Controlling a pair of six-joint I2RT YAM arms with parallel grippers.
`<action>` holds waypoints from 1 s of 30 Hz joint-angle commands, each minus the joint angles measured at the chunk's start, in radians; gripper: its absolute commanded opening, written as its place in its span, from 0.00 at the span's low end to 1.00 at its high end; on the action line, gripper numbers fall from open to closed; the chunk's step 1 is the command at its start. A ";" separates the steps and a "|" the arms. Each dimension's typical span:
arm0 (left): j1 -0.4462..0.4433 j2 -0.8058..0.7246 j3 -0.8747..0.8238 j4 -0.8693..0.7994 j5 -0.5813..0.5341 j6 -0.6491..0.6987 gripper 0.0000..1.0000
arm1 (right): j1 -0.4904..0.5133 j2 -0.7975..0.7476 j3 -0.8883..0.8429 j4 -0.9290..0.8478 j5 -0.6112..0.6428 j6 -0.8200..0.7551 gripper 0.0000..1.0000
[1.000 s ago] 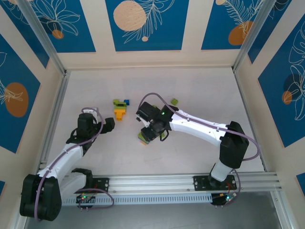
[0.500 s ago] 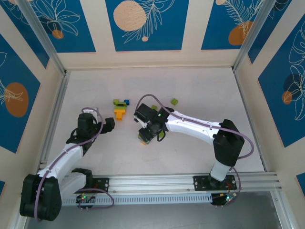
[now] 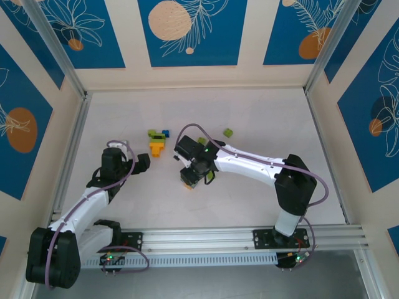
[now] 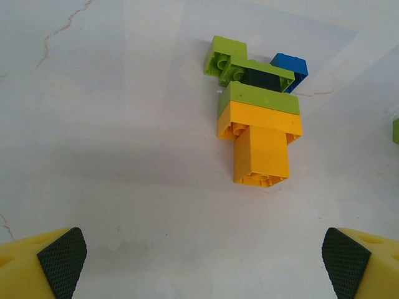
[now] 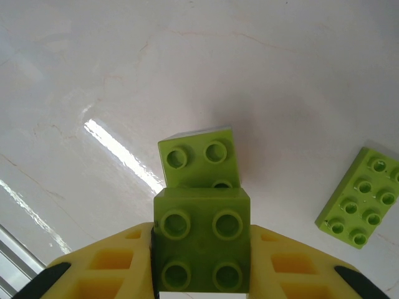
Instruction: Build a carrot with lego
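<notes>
The lego lies on the white table. A joined piece has two orange bricks stacked under lime green ones, with a blue brick behind; from above this piece sits left of centre. My left gripper is open and empty, just short of the piece, and from above the left gripper is near the piece's left. My right gripper is shut on a lime green square brick. A second lime green brick tops a stack just past it; contact is unclear. From above the right gripper is mid-table.
A long lime green brick lies flat to the right of the right gripper. Two more loose green bricks lie farther back. Metal rails border the table's left and near sides.
The right arm has shifted a little to the left with the green brick held. The left arm and the joined piece have not moved.
</notes>
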 commanded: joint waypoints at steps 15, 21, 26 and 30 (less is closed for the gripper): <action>0.015 -0.001 0.012 0.026 0.013 -0.009 1.00 | -0.012 0.018 -0.030 0.007 -0.045 -0.059 0.31; 0.015 -0.002 0.013 0.028 0.013 -0.006 1.00 | -0.011 0.024 -0.039 -0.002 -0.043 -0.062 0.31; 0.014 -0.001 0.013 0.026 0.014 -0.008 1.00 | -0.010 0.023 -0.064 0.003 -0.033 -0.059 0.31; 0.015 0.003 0.015 0.028 0.014 -0.009 1.00 | -0.010 0.022 -0.078 0.000 -0.024 -0.060 0.31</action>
